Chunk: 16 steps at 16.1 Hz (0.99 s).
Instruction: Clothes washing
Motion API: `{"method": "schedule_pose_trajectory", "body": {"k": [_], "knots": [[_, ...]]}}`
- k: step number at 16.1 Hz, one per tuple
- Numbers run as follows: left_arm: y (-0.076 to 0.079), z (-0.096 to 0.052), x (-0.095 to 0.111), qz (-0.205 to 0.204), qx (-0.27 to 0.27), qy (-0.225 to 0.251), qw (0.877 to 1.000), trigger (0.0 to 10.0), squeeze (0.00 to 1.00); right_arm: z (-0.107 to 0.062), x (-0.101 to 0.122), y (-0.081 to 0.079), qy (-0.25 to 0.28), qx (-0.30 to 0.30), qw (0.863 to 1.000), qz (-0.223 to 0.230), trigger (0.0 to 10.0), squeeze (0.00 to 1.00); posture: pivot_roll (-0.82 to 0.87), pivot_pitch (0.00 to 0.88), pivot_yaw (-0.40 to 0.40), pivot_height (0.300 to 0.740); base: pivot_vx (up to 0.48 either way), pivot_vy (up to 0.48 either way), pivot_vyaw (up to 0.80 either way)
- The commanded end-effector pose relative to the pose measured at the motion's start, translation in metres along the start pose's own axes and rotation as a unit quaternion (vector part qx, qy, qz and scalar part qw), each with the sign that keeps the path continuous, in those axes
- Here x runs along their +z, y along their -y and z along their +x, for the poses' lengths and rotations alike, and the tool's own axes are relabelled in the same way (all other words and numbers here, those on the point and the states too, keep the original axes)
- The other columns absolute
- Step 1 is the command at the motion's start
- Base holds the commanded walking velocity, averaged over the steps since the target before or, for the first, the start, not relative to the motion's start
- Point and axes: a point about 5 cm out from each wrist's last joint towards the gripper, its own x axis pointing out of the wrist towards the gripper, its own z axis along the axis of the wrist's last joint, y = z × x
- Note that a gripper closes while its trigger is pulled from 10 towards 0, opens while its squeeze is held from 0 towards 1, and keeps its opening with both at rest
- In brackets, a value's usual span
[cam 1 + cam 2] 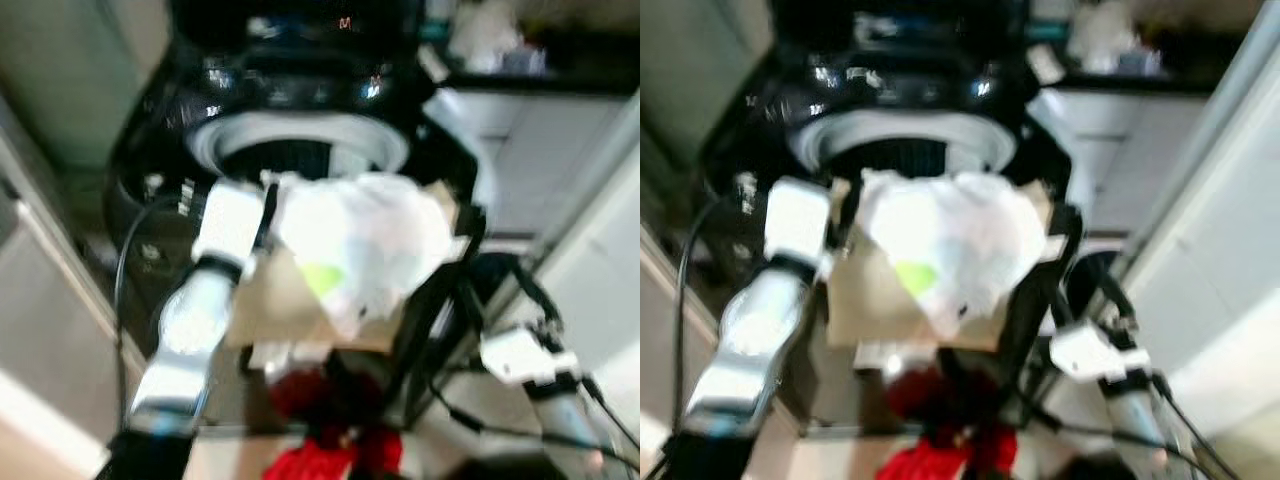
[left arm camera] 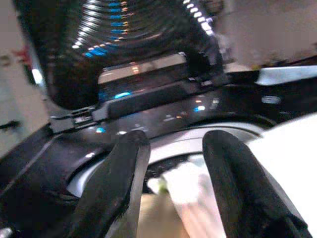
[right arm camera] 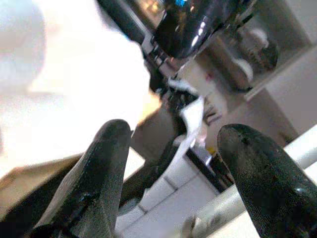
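Note:
A black top-loading washing machine (image 1: 300,90) stands ahead with its round drum mouth (image 1: 300,150) open. Just before the mouth hangs a brown cardboard box (image 1: 280,300) heaped with white laundry (image 1: 365,240); a green patch shows in the pile. My left gripper (image 1: 266,212) is at the box's left side. My right gripper (image 1: 468,235) reaches up along its right side. In the left wrist view the left gripper (image 2: 176,141) is open, facing the drum rim and the laundry. The right gripper (image 3: 176,131) is open in the right wrist view, beside the white pile.
Something red (image 1: 325,440) lies low down under the box. White cabinets (image 1: 545,130) run along the right, with a cluttered counter (image 1: 490,45) behind them. A pale panel (image 1: 40,290) stands close on the left. Black cables (image 1: 120,290) hang by both arms. The picture is blurred.

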Motion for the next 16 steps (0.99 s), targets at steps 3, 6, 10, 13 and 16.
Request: {"method": "schedule_pose_trajectory", "body": {"k": [3, 6, 10, 13, 16], "knots": [[-0.003, -0.033, -0.003, -0.050, -0.086, -0.018, 0.995, 10.0, 0.00, 0.030, -0.013, -0.008, -0.010, -0.010, 1.000, 0.024, 10.0, 0.00, 0.05, 0.000, -0.051, 0.740, 0.000, 0.000, 0.00], [0.010, -0.051, -0.003, -0.078, -0.154, -0.030, 0.985, 10.0, 0.00, 0.050, -0.022, -0.022, -0.038, 0.000, 0.998, 0.058, 10.0, 0.00, 0.09, 0.000, -0.070, 0.740, 0.000, 0.000, 0.00], [0.009, -0.044, 0.007, -0.091, -0.156, -0.011, 0.983, 10.0, 0.00, 0.075, -0.030, -0.054, -0.095, 0.042, 0.988, 0.114, 10.0, 0.00, 0.11, 0.000, -0.069, 0.740, 0.000, 0.000, 0.00], [0.012, -0.041, 0.013, -0.097, -0.168, 0.000, 0.981, 10.0, 0.00, 0.109, -0.012, -0.069, -0.087, 0.066, 0.984, 0.143, 10.0, 0.00, 0.12, 0.000, -0.065, 0.740, 0.000, 0.000, 0.00], [0.012, -0.040, 0.014, -0.098, -0.163, 0.001, 0.982, 10.0, 0.00, 0.143, 0.010, -0.057, -0.051, 0.047, 0.989, 0.129, 10.0, 0.00, 0.13, 0.000, -0.071, 0.740, 0.000, 0.000, 0.00]]}}
